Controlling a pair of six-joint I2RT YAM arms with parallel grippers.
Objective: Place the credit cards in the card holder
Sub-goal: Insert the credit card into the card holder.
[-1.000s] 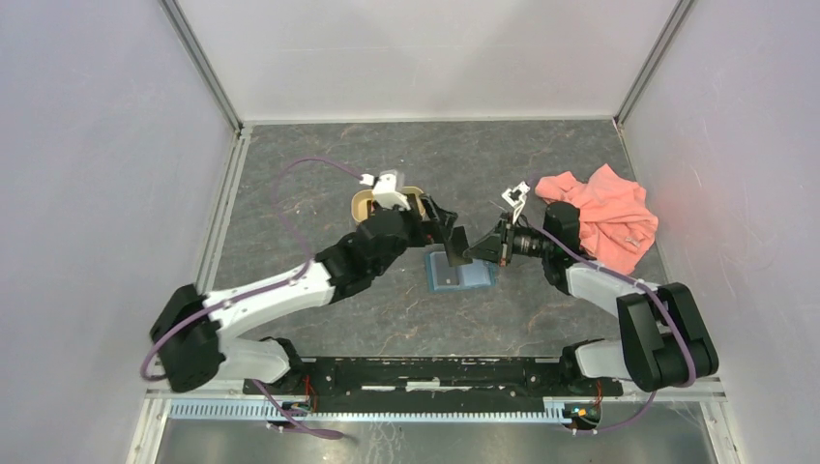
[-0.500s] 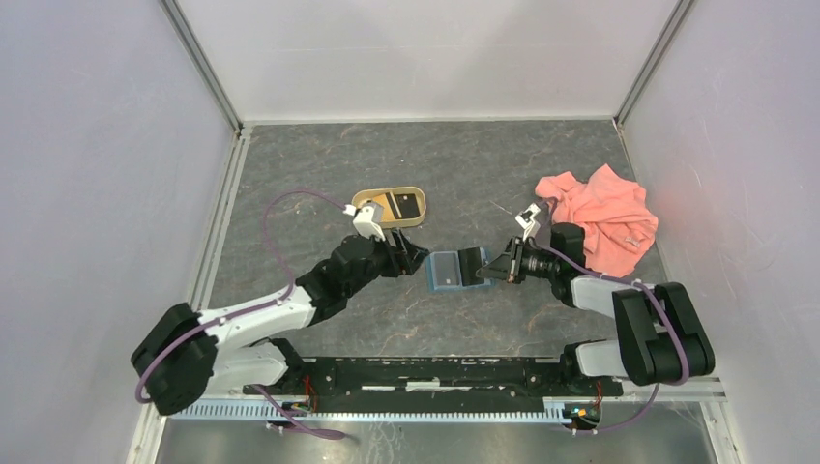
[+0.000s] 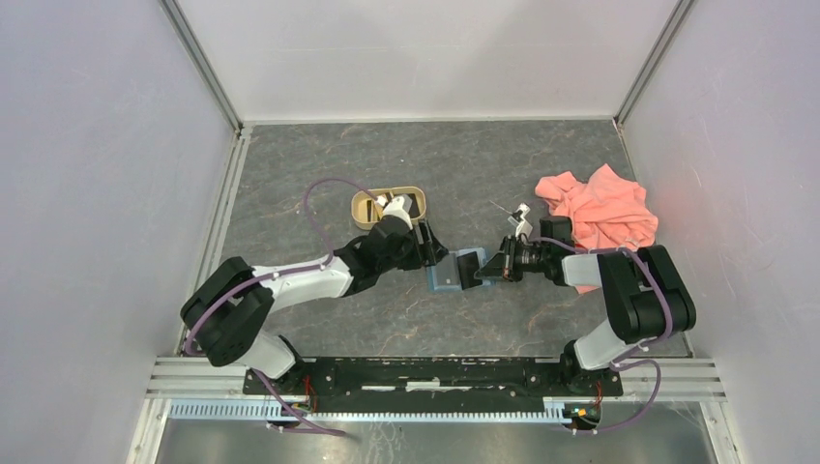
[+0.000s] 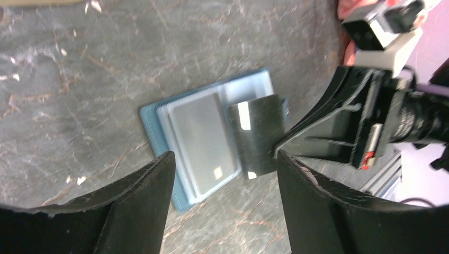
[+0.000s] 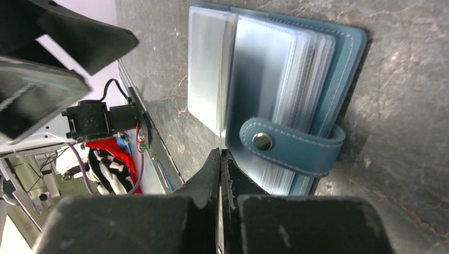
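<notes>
The teal card holder (image 3: 447, 280) lies open on the grey table, its clear sleeves facing up (image 4: 204, 140). My right gripper (image 3: 486, 268) is shut on a dark credit card (image 4: 258, 135), which it holds tilted over the holder's right half. In the right wrist view that card shows only edge-on between the shut jaws (image 5: 219, 153), just beside the holder's snap strap (image 5: 296, 145). My left gripper (image 3: 432, 253) hovers at the holder's left edge. It is open with nothing between its fingers (image 4: 153, 185).
A tan oval tray (image 3: 363, 208) stands behind the left wrist, partly hidden by it, with something dark inside. A pink cloth (image 3: 600, 217) lies bunched at the right. Grey walls close in the table on three sides.
My left gripper came down toward the holder's left edge with the jaws a little narrower. The right gripper kept the dark card and lowered it toward the holder.
</notes>
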